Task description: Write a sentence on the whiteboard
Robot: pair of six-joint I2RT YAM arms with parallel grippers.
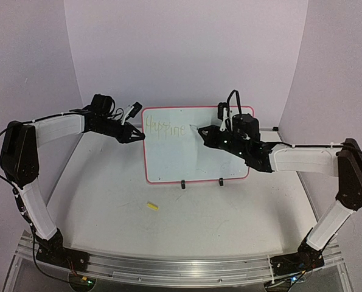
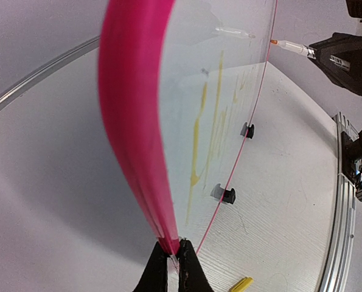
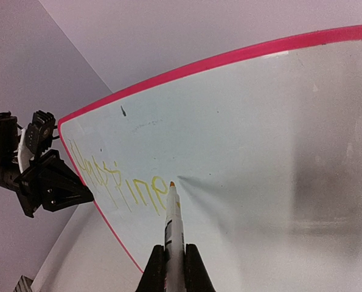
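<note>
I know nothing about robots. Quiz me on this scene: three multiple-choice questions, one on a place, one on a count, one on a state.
1. Where is the small yellow piece?
A) on the table in front of the whiteboard
B) on top of the whiteboard
C) between the left jaws

2. How many black clip feet hold the whiteboard up?
A) one
B) two
C) four

3. The jaws of the right gripper are:
A) wide open, empty
B) shut on a marker
C) shut on the whiteboard's edge

Answers:
1 A, it lies alone on the table in the top view.
2 B, two show along the bottom edge.
3 B, the right wrist view shows the marker clamped between them.
</note>
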